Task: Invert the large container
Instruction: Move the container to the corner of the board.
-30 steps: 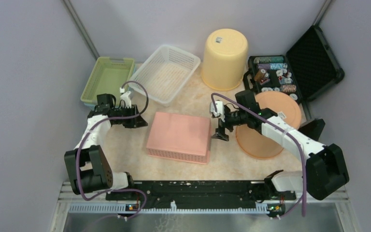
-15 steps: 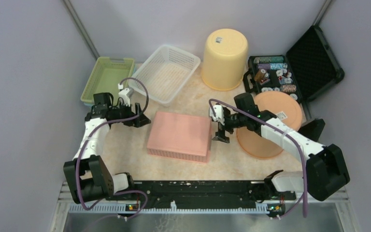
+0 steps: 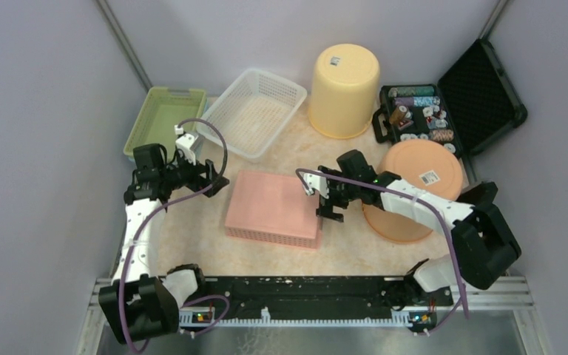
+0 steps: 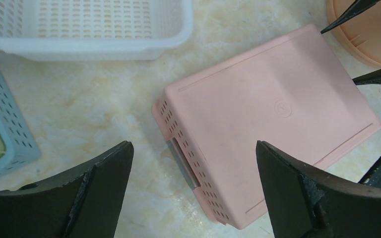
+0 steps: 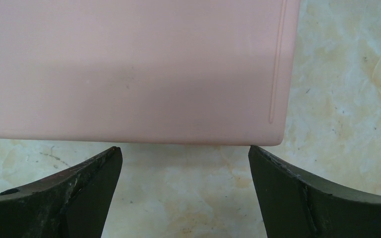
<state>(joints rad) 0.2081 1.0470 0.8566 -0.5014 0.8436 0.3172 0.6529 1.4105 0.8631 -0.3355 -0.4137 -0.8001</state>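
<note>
Your marbled worktop carries the pink box at centre, solid face up. Your left claw hangs released at its 9 o'clock end and your right claw released at 3 o'clock, likely bracketing it for a two-handed flip.

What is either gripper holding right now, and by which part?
Nothing. The left gripper and right gripper are both open at opposite ends of the pink container, not closed on it.
</note>
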